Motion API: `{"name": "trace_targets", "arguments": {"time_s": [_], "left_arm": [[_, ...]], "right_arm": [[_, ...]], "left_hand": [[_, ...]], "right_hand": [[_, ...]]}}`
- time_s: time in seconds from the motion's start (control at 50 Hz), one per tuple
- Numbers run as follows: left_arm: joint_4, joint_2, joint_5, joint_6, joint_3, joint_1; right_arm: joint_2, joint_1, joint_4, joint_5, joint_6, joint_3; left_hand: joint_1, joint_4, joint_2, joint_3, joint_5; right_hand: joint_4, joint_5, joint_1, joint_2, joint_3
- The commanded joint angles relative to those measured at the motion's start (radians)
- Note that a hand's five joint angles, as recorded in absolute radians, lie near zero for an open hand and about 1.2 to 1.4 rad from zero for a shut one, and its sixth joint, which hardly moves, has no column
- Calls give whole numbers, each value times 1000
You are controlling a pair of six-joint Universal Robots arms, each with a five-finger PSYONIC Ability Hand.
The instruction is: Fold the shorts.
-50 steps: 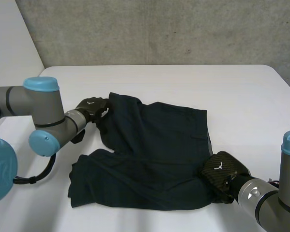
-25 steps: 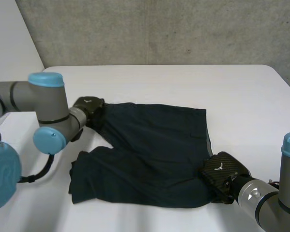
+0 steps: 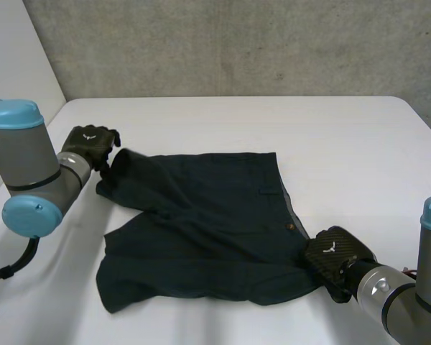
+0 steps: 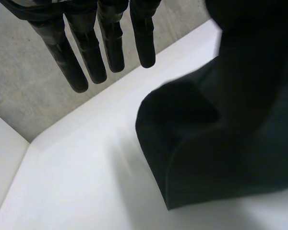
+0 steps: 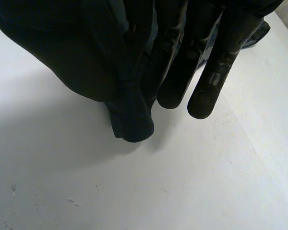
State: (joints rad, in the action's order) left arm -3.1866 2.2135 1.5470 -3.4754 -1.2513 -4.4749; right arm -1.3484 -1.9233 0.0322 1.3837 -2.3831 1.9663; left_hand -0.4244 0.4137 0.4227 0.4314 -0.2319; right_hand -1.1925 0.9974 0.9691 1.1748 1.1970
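Navy cloth, limp & light

Shorts (image 3: 201,230) lie spread mid-table (image 3: 345,136). L hand (image 3: 90,141): fingers straight, apart, just beside far leg hem. R hand (image 3: 334,255) pinches near waistband corner. Prob. soft, drags easily; grab corners, not middle.

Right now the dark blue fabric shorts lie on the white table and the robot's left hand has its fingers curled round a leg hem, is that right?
Not quite. The left hand has straight fingers holding nothing; the leg hem of the dark blue fabric shorts lies beside them, as the left wrist view shows. The rest stands.
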Motion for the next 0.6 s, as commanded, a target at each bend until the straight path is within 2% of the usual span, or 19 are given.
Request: {"name": "trace_targets", "arguments": {"time_s": [0.02, 0.2, 0.44, 0.46, 0.48, 0.5, 0.52, 0.6], "left_arm": [[60, -26, -1, 27, -8, -9], [159, -29, -65, 159, -11, -53], [152, 20, -90, 168, -8, -55], [152, 26, -90, 168, -8, -55], [152, 35, -91, 168, -7, -53], [152, 38, -91, 167, -7, -53], [152, 40, -88, 167, -11, -52], [162, 25, -79, 165, -20, -52]], "right_arm": [[0, -2, 0, 0, -1, 5], [0, -2, 0, -2, 1, 8], [0, -6, -2, -2, 1, 20], [0, -6, -5, -2, 1, 20], [0, -6, -6, -2, 1, 22], [0, -6, -11, -2, 1, 22], [0, -6, -12, -2, 1, 22], [0, -6, -15, -2, 1, 22]], "left_hand": [[-109, 120, 111, 102, -127], [-279, 290, 281, 272, -297], [-294, 305, 296, 287, -312], [-355, 366, 357, 348, -373], [-638, 648, 639, 631, -656], [-742, 753, 744, 735, -760], [-944, 954, 946, 937, -962], [-972, 983, 974, 965, -990]], "right_hand": [[-204, 224, 427, 221, 199], [-204, 224, 427, 221, 199], [-204, 224, 427, 221, 199], [-204, 224, 427, 221, 199], [-204, 224, 427, 221, 199], [-204, 224, 427, 221, 199], [-204, 224, 427, 221, 199], [-204, 224, 427, 221, 199]]}}
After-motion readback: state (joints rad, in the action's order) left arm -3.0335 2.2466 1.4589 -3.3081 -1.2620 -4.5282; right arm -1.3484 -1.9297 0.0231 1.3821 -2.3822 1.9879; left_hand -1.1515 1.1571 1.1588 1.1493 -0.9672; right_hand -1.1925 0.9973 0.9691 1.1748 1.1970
